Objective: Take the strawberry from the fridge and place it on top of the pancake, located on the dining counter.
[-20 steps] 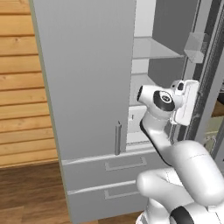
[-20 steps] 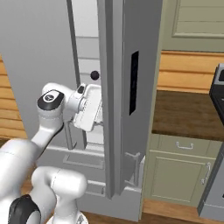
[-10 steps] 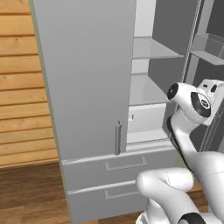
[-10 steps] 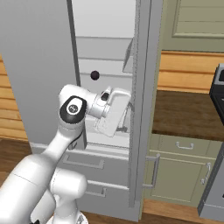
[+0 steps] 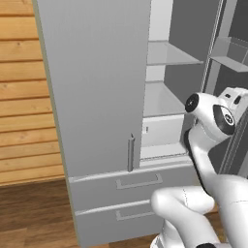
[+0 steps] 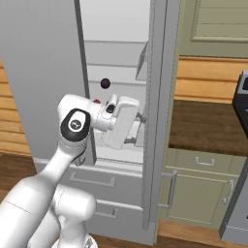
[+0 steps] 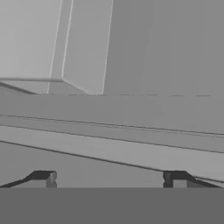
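Note:
The light-grey fridge [image 5: 92, 72] has its left door shut and its right door [image 6: 157, 97] swung wide open. On a pale shelf inside, the tiny red strawberry [image 6: 97, 101] peeks out from behind my arm, just below a dark purple round fruit [image 6: 104, 83]. My gripper [image 6: 138, 129] is inside the opening at shelf height, pointing right at the inner side of the open door. In the hand view the gripper [image 7: 109, 179] is open, its fingertips [image 7: 43, 177] wide apart with nothing between them, facing grey door panels. The pancake and the dining counter are out of view.
A dark brown worktop [image 6: 208, 128] over green cabinets [image 6: 203, 189] stands right of the fridge. Two fridge drawers [image 5: 131, 193] lie below the doors. A wooden plank wall [image 5: 22, 97] is on the left. Door bins [image 5: 227, 53] hang on the open door.
The fridge's right door has swung further open. My hand has moved right across the opening.

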You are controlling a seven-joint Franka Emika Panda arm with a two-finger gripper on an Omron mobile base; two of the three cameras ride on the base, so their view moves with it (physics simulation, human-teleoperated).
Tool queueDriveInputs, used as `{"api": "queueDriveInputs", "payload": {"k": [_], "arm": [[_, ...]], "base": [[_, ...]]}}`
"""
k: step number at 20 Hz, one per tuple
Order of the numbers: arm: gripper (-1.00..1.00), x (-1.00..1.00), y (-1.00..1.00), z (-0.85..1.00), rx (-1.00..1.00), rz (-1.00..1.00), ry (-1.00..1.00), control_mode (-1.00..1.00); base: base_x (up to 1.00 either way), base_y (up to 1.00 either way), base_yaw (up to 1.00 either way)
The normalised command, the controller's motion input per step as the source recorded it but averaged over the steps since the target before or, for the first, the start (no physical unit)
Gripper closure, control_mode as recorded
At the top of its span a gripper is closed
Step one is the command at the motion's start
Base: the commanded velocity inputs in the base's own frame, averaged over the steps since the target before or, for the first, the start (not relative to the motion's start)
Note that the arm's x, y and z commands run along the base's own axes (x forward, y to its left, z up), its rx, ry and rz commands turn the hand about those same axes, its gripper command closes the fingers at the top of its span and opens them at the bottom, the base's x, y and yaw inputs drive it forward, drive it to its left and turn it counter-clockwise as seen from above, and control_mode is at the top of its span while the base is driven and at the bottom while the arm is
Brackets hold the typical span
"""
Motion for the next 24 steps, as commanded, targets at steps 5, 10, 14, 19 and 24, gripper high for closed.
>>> {"api": "queueDriveInputs", "payload": {"k": [5, 10, 14, 19, 24], "arm": [[-1.00, 0.00, 0.48, 0.00, 0.16, -0.02, -0.07, -1.00], [-1.00, 0.01, 0.77, -0.10, 0.24, -0.22, -0.05, -1.00], [-1.00, 0.00, 0.92, 0.00, 0.29, -0.18, -0.08, -1.00], [-1.00, 0.37, 1.00, -0.17, 0.28, -0.03, -0.08, -1.00], [-1.00, 0.66, 0.81, -0.57, 0.39, 0.17, 0.03, -1.00]], "base": [[0.00, 0.00, 0.00], [0.00, 0.00, 0.00], [0.00, 0.00, 0.00], [0.00, 0.00, 0.00], [0.00, 0.00, 0.00]]}}
